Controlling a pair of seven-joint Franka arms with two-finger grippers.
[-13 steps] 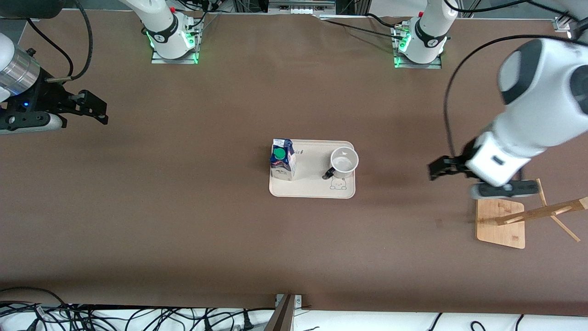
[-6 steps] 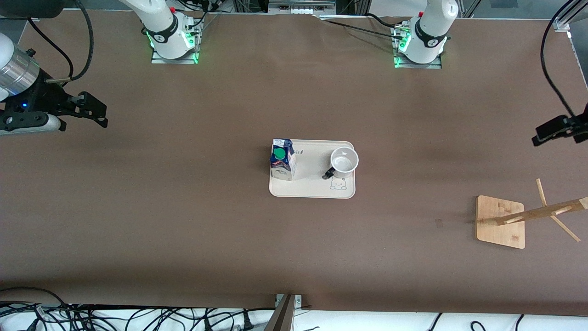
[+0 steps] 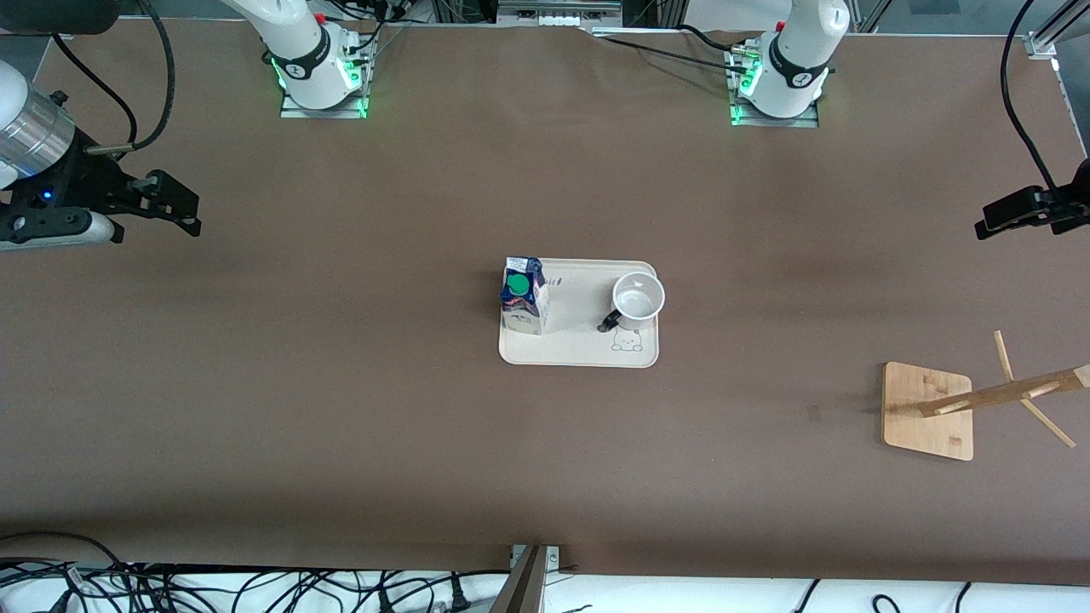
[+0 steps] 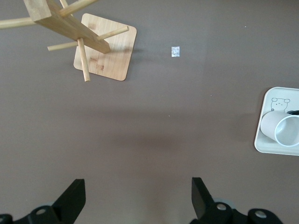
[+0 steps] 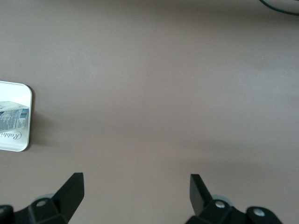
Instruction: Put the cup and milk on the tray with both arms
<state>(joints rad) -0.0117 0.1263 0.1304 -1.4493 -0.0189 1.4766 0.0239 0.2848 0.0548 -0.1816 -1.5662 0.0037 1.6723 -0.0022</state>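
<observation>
tray point(image 3: 579, 345) sits mid-surface, cream-white, bunny drawing at the corner under the cup. going across the front view from the right arm's end: right gripper point(image 3: 174, 209) hangs over bare surface at that end, well apart from the tray, jaws spread wide and holding nothing; its wrist view shows only the tray's edge and a bit of carton print. that arm looks parked.

milk point(image 3: 522, 295) stands upright on the tray at the end toward the right arm, green cap up, close to the tray's rim. cup point(image 3: 638, 300) stands upright on the tray's other end, mouth up, black handle pointing toward the milk, apart from it. both items are on the tray, so the task looks done.

wooden rack point(image 3: 928, 410) is toward the left arm's end, nearer the front camera than the tray, pegs sticking out. left gripper point(image 3: 1013, 213) is over bare surface at that end, jaws released wide, empty.

risks from here: little. the milk is tall and close to the rim, so any bump to the tray could tip it off. if the left arm sweeps low it could catch the rack's pegs.
</observation>
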